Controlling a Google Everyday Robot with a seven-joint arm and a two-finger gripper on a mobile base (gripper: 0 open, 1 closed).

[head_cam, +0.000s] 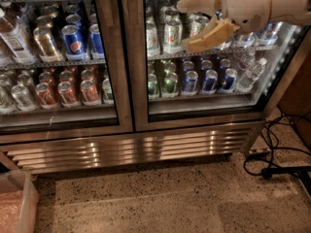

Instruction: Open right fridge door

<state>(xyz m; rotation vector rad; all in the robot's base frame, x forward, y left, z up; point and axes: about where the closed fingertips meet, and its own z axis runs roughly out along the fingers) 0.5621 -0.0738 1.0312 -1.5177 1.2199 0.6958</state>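
The right fridge door (194, 120) is a glass pane in a brushed steel frame, and it stands closed. Behind it are shelves of green, blue and silver cans and some bottles. A white light strip (286, 47) runs down its right edge. My gripper (184, 26) hangs in front of the upper part of this glass, reaching in from the top right. Its two tan fingers (214, 35) are spread open and point left with nothing between them. I cannot tell whether they touch the glass. No separate handle can be made out on the door.
The left glass door (109, 57) fronts Pepsi and red-orange cans. A steel grille (131, 149) runs under both doors. Black cables (277, 152) lie on the speckled floor at the right. A translucent bin (19, 203) sits at the lower left.
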